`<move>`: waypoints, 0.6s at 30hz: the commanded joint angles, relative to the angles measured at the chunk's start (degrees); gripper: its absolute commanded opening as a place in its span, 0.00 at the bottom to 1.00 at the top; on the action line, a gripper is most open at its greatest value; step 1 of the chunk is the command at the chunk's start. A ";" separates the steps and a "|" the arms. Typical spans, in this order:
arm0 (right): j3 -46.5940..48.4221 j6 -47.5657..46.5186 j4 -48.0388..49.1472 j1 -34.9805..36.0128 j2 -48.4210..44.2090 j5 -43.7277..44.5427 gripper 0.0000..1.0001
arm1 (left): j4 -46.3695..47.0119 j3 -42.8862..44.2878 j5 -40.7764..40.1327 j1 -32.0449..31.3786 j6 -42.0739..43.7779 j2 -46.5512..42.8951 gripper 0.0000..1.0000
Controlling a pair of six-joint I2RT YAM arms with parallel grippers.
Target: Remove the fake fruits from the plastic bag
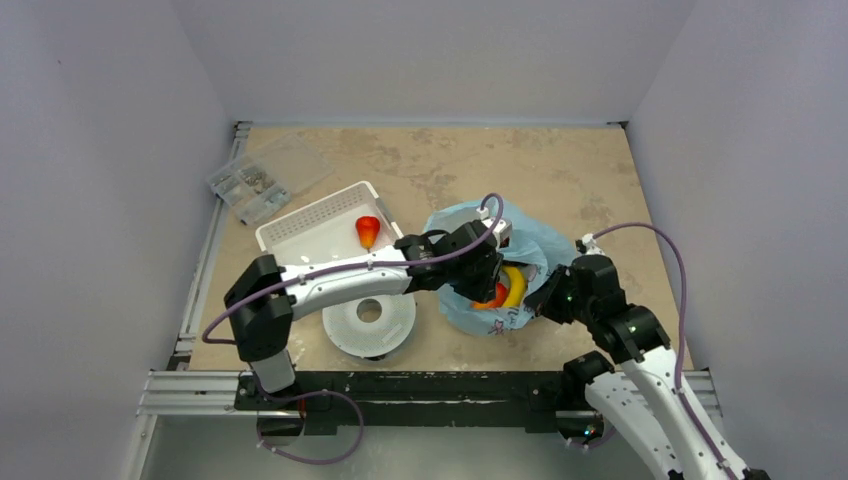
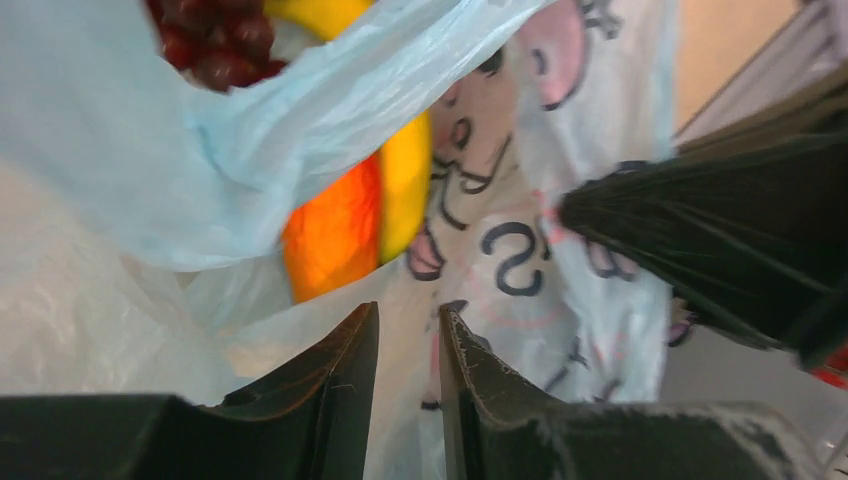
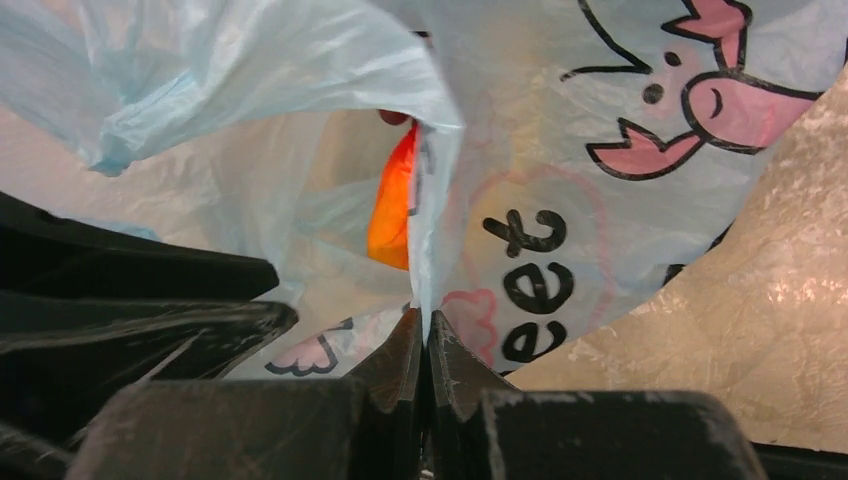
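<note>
Right tool (image 3: 425,322): one; fingers pressed together, pinching a fold of the bag's rim that stands up from between them.
Left tool (image 2: 408,315): one; fingers nearly together with a slim gap, poked into the bag's mouth; bag film shows through the gap, and no fruit is between them.
Plastic bag (image 1: 538,245): one; light blue, crinkled, with a pink cartoon print and dark lettering; it lies on the surface (image 1: 560,170) right of the middle, nearer the near edge than the far one, mouth open between the two tools.
Fake fruits, count: four in view.
In the bag: three; an orange-red mango (image 2: 335,235), a yellow piece (image 2: 405,185) touching it, and dark purple grapes (image 2: 215,40) deeper in, behind a sheet of film.
White basket (image 1: 300,225): one; left of the bag, tilted toward the far-left corner.
In the basket: one red strawberry-like piece (image 1: 368,231), at its right end.
Perforated disc (image 1: 370,322): one; white, round, by the near edge, partly under the left arm.
Clear box (image 1: 265,178): one; small parts inside, near the left edge toward the far-left corner.
</note>
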 commanded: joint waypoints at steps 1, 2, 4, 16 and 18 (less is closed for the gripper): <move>-2.70 4.03 1.22 0.23 3.17 -0.61 0.00 | 6.37 -4.70 -3.00 -0.26 -3.47 3.87 0.24; -2.21 4.48 0.53 0.21 3.83 1.04 0.00 | 5.91 -5.30 -3.74 -0.61 -3.86 4.90 0.21; -1.38 6.17 -1.12 0.20 5.11 4.35 0.00 | 5.81 -7.30 -5.68 -1.70 -4.86 5.82 0.19; -10.98 13.72 2.56 0.23 11.62 3.57 0.00 | 11.11 -13.55 -9.60 -3.91 -6.33 2.97 0.29; -11.70 13.71 2.33 0.21 10.30 4.46 0.00 | 9.63 -11.08 -10.15 -3.87 -4.73 3.21 0.38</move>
